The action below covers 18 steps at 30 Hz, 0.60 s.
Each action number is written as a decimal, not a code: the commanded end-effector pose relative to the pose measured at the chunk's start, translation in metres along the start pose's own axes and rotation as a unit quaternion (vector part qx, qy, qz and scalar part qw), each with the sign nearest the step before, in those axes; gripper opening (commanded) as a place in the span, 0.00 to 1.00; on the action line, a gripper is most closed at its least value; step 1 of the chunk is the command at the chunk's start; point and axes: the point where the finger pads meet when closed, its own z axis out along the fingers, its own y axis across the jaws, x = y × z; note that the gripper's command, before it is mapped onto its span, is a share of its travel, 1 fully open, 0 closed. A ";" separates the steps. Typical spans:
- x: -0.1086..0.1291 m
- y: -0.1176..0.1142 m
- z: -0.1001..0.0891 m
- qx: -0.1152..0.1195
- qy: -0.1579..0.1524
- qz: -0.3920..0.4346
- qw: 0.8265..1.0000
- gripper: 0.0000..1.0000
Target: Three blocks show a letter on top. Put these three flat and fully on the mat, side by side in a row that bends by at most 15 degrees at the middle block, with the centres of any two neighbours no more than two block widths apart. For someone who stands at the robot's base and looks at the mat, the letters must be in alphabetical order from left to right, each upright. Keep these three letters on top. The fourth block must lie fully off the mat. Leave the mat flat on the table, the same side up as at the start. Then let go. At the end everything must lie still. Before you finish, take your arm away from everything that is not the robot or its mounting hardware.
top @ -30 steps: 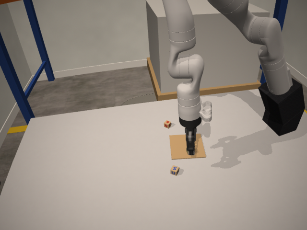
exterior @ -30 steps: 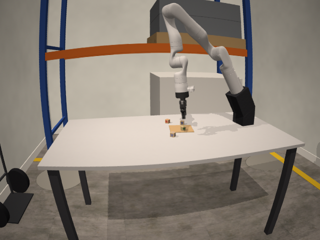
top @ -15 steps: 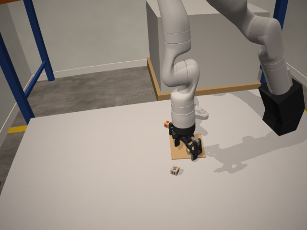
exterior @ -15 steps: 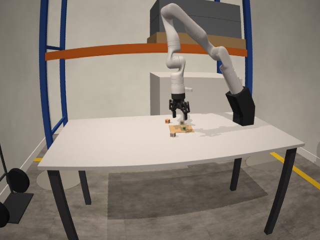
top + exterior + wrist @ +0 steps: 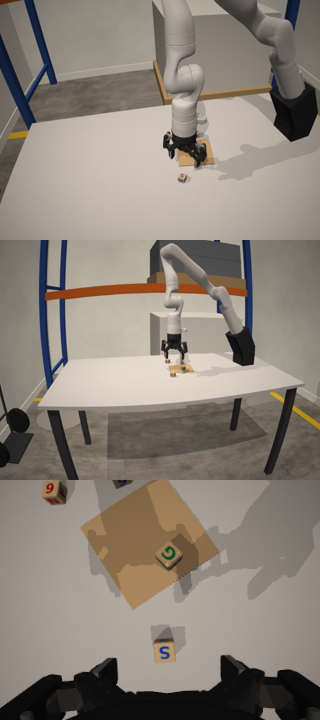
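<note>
A tan mat (image 5: 150, 540) lies flat on the table and also shows in the top view (image 5: 196, 153) and the exterior view (image 5: 181, 368). A block with a green G on top (image 5: 170, 555) sits on the mat near its edge. A block with a blue S on top (image 5: 164, 652) (image 5: 182, 177) lies off the mat, on the table. A block with a red 9 on top (image 5: 54, 491) lies further off. My gripper (image 5: 184, 155) (image 5: 174, 350) hangs open and empty above the table by the S block.
A large grey box with a wooden base (image 5: 214, 51) stands behind the table. The arm's black base (image 5: 294, 113) sits at the table's right. Blue rack posts (image 5: 15, 85) stand to the left, off the table.
</note>
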 end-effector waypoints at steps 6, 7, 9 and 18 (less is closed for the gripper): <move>-0.004 -0.003 -0.001 0.004 -0.002 -0.023 1.000 1.00; -0.004 -0.003 -0.001 0.005 -0.002 -0.024 1.000 1.00; -0.004 -0.003 -0.001 0.005 -0.002 -0.025 1.000 1.00; -0.004 -0.003 -0.001 0.005 -0.002 -0.025 1.000 0.62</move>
